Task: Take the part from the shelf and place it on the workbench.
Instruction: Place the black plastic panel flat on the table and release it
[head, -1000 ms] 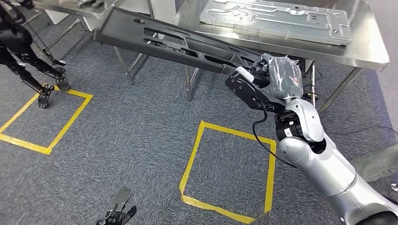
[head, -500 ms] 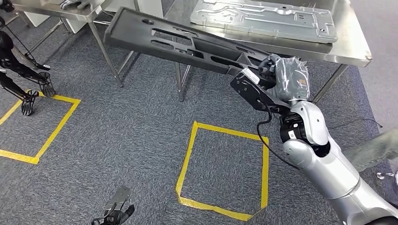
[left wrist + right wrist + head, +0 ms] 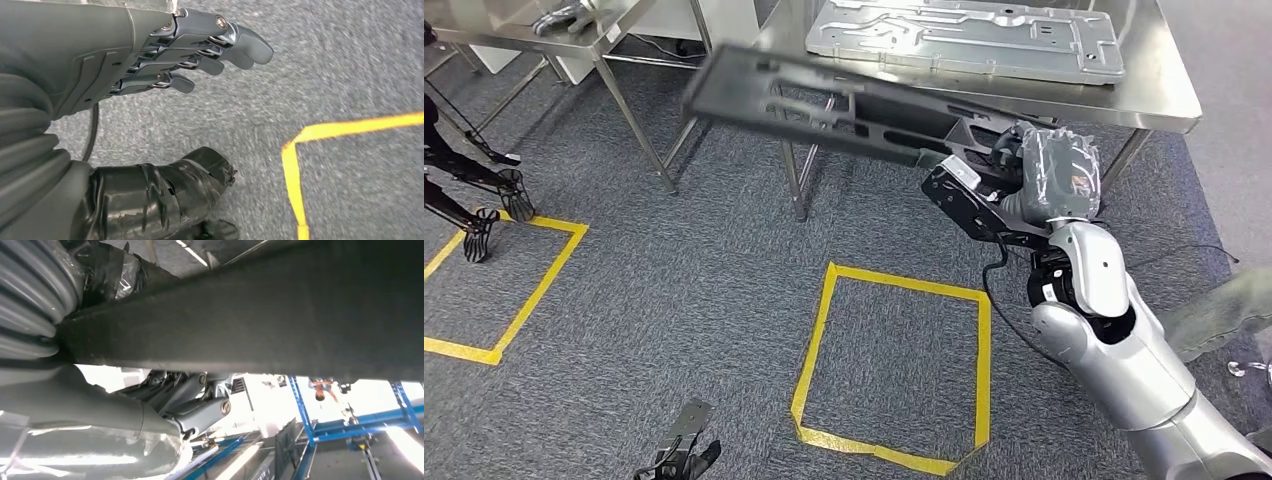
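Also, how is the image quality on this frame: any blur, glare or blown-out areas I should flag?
Head view: the free end of the long black part is smeared by motion, while the right hand gripping it stays fairly sharp. Right wrist view: the part is dark and underexposed against a blown-out bright background. Left wrist view: the left hand is sharp; the carpet and yellow tape are slightly soft.

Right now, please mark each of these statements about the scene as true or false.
1. The right robot hand holds the long black part. True.
2. The black part lies flat on the workbench. False: it is in the air, carried at one end by the robot hand.
3. A silver metal panel lies on the workbench. True.
4. The left robot hand holds a tool. False: it holds nothing, fingers extended above the carpet.
5. Yellow tape marks a square on the carpet. True.
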Robot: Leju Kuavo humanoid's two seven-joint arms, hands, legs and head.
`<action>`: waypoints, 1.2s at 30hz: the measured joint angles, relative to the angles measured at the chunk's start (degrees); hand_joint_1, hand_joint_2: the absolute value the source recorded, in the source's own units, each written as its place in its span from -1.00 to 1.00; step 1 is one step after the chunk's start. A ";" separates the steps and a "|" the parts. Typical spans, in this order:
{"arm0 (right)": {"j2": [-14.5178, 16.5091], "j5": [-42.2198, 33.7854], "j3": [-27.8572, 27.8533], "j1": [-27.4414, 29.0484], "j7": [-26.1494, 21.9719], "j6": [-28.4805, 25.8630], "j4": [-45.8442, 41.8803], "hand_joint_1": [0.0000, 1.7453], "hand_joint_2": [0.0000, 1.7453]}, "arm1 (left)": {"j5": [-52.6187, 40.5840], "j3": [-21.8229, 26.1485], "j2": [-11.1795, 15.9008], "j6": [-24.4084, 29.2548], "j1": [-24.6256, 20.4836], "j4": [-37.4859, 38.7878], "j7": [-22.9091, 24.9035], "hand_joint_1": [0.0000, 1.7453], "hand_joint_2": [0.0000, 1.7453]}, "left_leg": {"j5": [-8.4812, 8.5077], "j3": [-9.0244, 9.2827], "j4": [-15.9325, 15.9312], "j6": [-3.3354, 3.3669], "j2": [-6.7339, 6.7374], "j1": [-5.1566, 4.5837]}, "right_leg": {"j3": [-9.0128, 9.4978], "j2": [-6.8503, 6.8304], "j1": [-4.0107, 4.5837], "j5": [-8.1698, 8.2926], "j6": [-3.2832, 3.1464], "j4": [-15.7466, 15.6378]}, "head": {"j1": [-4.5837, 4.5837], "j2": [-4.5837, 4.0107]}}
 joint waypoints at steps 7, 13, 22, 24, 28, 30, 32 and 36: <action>0.46 -3.77 -1.29 0.43 0.01 2.71 -0.33 1.00 1.00 | 0.17 0.00 0.02 -0.06 -0.01 0.00 -0.17 -1.00 1.00 | 3.01 5.27 -10.70 1.56 -0.04 -0.79 | 0.21 0.07 -0.08 -0.82 1.40 -0.08 | 0.11 0.00; 0.58 -7.20 -1.45 -0.46 0.00 1.96 -0.57 1.00 1.00 | 0.17 0.00 -0.03 -0.31 0.05 0.00 -0.25 -1.00 1.00 | 2.55 6.63 -11.43 2.32 0.02 -0.42 | -7.59 -0.24 -0.32 -5.37 2.16 14.07 | 0.28 0.00; 0.54 -6.13 -0.91 -2.31 0.01 1.70 -1.01 1.00 1.00 | 0.10 0.02 -0.14 -0.45 0.16 0.00 -0.17 -1.00 1.00 | -0.31 6.24 -8.34 -0.05 -0.05 -0.10 | -1.88 -0.30 -0.61 0.69 1.24 0.79 | 0.26 0.00; 0.52 -5.95 -0.75 -2.59 -0.01 1.71 -1.14 1.00 1.00 | 0.04 0.02 -0.22 -0.51 0.12 0.00 -0.18 -1.00 1.00 | -2.23 4.41 -4.41 -0.56 0.03 0.03 | -1.46 -0.31 -0.72 0.48 0.65 0.68 | 0.14 0.00; 0.51 -5.32 -0.38 -2.83 -0.01 2.48 -1.25 1.00 1.00 | -0.10 0.02 -0.26 -0.55 0.25 0.00 -0.16 -1.00 1.00 | -4.82 -2.71 7.22 -0.65 0.04 0.06 | -0.65 -0.16 -0.32 -0.15 0.07 0.68 | 0.07 0.00; 0.51 -4.96 -0.21 -2.89 -0.01 3.32 -1.26 1.00 1.00 | -0.25 0.02 -0.26 -0.55 0.26 0.00 -0.13 -1.00 1.00 | -0.96 -1.77 3.13 0.00 0.03 -0.16 | 0.00 -0.03 -0.20 -0.59 0.07 0.66 | 0.08 0.00; 0.50 -4.50 -0.12 -3.02 -0.01 4.04 -1.27 1.00 1.00 | -0.37 0.02 -0.23 -0.56 0.21 0.00 -0.07 -1.00 1.00 | 2.65 1.42 -4.56 0.80 -0.01 -0.66 | 0.57 0.07 -0.20 -0.99 0.23 0.53 | 0.10 0.00; 0.27 -4.13 -0.12 -3.10 0.01 5.11 -1.37 1.00 1.00 | -0.46 0.02 -0.04 -0.56 0.13 0.00 0.10 -1.00 1.00 | 3.25 3.79 -9.50 1.48 -0.07 -1.33 | 0.99 0.24 -0.37 -1.06 1.24 -0.50 | 0.08 0.00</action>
